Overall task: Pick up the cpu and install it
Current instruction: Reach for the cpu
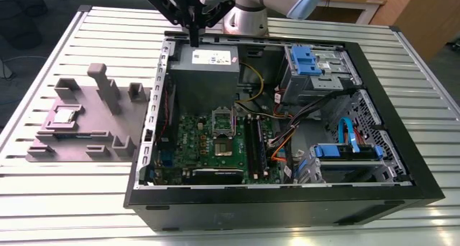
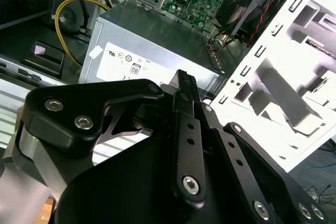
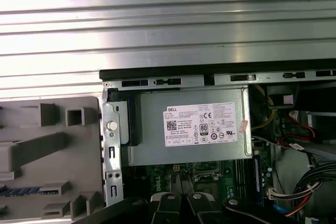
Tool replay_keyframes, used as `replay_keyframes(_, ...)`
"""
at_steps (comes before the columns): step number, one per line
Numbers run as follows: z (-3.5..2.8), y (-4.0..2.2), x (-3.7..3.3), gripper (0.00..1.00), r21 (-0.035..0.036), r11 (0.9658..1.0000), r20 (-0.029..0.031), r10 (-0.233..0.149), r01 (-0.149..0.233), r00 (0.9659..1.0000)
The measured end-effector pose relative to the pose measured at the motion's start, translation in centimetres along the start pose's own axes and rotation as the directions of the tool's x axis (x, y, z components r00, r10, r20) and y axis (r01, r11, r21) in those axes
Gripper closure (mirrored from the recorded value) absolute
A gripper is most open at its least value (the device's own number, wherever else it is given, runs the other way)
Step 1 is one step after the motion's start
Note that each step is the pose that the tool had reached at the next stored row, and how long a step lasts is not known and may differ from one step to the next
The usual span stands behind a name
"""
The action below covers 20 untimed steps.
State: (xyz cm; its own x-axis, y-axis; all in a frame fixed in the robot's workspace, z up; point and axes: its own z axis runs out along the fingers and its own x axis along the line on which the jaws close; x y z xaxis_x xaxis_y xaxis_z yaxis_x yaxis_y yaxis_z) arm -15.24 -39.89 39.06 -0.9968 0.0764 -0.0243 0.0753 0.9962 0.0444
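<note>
The cpu (image 1: pixel 64 115), a small square chip with a silver top, lies flat in a recess of the grey fixture plate (image 1: pixel 86 143) at the exterior view's left of the open computer case. My gripper (image 1: pixel 194 41) hangs over the case's far edge, above the grey power supply (image 1: pixel 204 68), well apart from the cpu. Its black fingers are shut together with nothing between them, as both wrist views show (image 2: pixel 184 80) (image 3: pixel 185 203). On the green motherboard the cpu socket (image 1: pixel 223 128) stands open with its frame raised.
The black case wall (image 1: pixel 287 200) rings the motherboard, cables, and blue drive brackets (image 1: pixel 305 60). Upright grey blocks (image 1: pixel 107 87) rise from the fixture plate. Black memory sticks (image 1: pixel 255 146) stand beside the socket. Everything rests on a slatted metal table (image 1: pixel 57 203).
</note>
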Motion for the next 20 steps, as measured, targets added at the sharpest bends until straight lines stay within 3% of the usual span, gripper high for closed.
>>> replay_keyframes(20,0.2,-0.05,0.58,0.89,0.0,1.0,-0.0012,0.0,0.0,1.0)
